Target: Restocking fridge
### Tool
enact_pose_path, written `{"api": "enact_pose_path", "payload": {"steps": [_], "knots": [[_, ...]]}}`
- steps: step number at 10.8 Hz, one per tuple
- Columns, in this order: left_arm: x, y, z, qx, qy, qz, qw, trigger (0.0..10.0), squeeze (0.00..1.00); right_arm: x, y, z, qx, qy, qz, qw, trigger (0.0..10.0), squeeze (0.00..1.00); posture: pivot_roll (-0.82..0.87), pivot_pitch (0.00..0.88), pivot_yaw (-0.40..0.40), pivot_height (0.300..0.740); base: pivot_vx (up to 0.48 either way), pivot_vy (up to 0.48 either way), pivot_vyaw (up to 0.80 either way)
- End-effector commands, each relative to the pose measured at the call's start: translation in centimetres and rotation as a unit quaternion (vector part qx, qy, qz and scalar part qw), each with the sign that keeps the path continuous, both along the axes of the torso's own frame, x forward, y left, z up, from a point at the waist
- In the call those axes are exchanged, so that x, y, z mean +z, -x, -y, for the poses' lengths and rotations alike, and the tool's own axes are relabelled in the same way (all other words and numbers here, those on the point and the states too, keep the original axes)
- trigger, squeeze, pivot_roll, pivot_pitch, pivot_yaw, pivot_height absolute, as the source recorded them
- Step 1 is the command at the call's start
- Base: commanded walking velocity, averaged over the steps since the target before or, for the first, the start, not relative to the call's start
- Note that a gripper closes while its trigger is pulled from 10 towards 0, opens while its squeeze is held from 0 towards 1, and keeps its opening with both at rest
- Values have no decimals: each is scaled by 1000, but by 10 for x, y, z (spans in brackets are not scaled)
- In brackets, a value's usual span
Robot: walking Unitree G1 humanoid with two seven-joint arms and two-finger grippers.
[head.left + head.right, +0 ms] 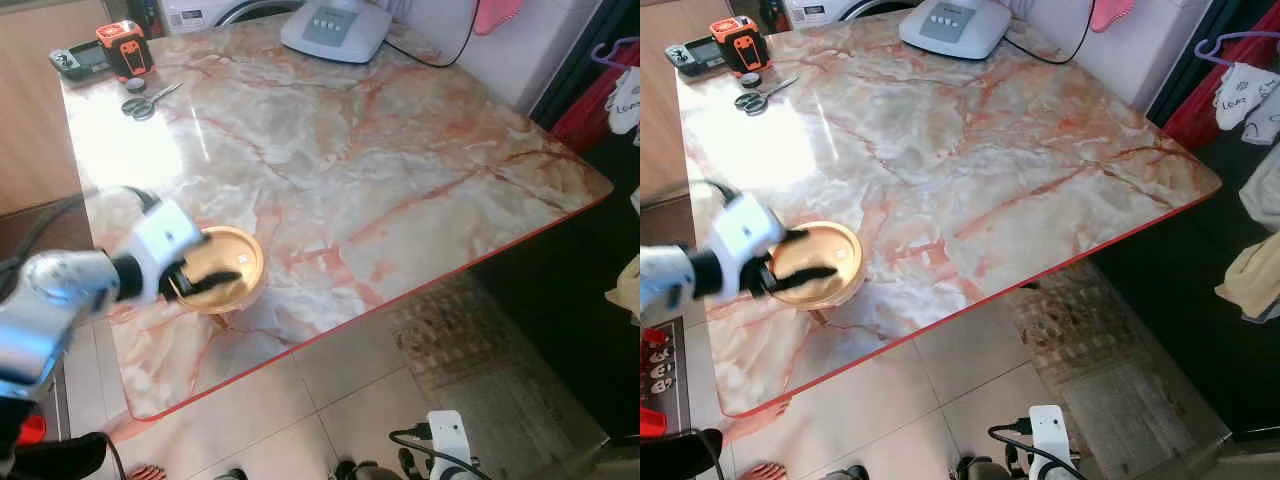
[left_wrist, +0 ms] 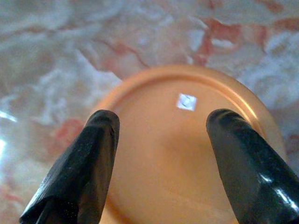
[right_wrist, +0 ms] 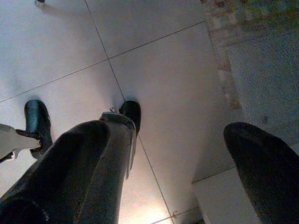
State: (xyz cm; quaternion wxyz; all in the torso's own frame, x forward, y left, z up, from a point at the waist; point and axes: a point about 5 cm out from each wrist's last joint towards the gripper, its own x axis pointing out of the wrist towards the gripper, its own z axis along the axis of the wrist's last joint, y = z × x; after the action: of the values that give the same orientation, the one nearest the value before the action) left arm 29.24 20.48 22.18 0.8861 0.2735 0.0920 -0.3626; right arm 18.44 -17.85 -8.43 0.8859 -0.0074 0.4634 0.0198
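The right gripper [image 3: 187,158] hangs idle over the floor tiles, fingers apart. On the marble table [image 1: 400,190], close to its near edge toward the left corner, the left gripper [image 1: 205,277] hovers spread wide over an orange-lidded container [image 1: 222,268], gripping nothing. Scissors [image 1: 148,102] and a white appliance [image 1: 335,28] lie along the far edge. Restocking looks barely begun: container not yet lifted.

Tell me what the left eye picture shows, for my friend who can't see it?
The robot's left end effector reaches with open fingers over a round orange lid near the edge of a pink marble table. Scissors lie at the far corner.
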Motion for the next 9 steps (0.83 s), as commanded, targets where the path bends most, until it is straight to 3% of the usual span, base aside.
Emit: {"api": "enact_pose_path", "payload": {"steps": [1,2,3,4,5,7,9], "knots": [[12,-1,-3,4,7,27,1000,10000,0,-4,9,2,-1,3,-18,1000,10000,0,-63,194,-67,740,0,0,0],[31,1,1,7,90,53,995,10000,0,-4,9,2,0,2,-19,1000,10000,0,-60,190,-62,740,0,0,0],[37,1,1,22,143,78,986,10000,0,-5,9,2,0,2,-19,1000,10000,0,-61,189,-61,740,0,0,0],[35,-3,-3,93,188,115,971,10000,0,-5,10,2,-1,1,-18,1000,10000,0,-61,183,-59,740,0,0,0],[32,-4,-6,134,214,124,960,10000,0,-5,10,2,-1,1,-17,1000,10000,0,-65,179,-59,740,0,0,0],[17,0,-37,247,252,124,927,10000,0,-5,10,2,2,3,-19,1000,10000,0,-54,173,-61,740,0,0,0],[4,8,-50,278,314,101,902,10000,0,-5,10,3,1,4,-18,1000,10000,0,-59,176,-60,740,0,0,0]]}}
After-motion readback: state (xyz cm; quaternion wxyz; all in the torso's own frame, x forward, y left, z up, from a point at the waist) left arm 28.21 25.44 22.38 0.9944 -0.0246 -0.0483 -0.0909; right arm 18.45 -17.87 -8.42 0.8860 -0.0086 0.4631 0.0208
